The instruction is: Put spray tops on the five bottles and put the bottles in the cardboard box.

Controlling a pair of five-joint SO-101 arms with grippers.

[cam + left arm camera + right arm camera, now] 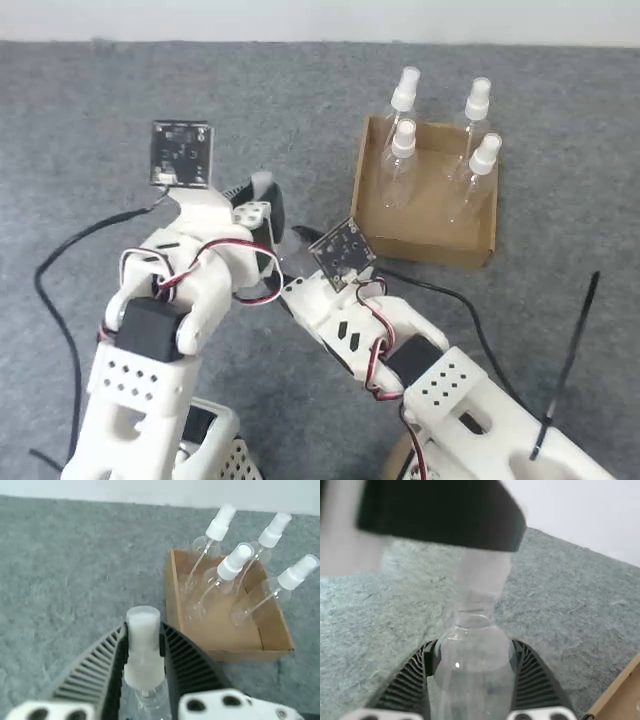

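Clenching the left gripper [143, 630] on the spray top [144, 647] and grasping the fifth bottle [475, 675] in the right gripper [474, 652], near the cardboard box [425, 245] but outside it, apparently seating the top before boxing it with the four capped bottles [400, 165] standing inside.

Fifth bottle [474, 665] cut off at the frame edge in the right wrist view; its spray top [480, 580] blurred, partly hidden behind the left end effector [143, 630]; from overhead, arms hide the bottle's body.
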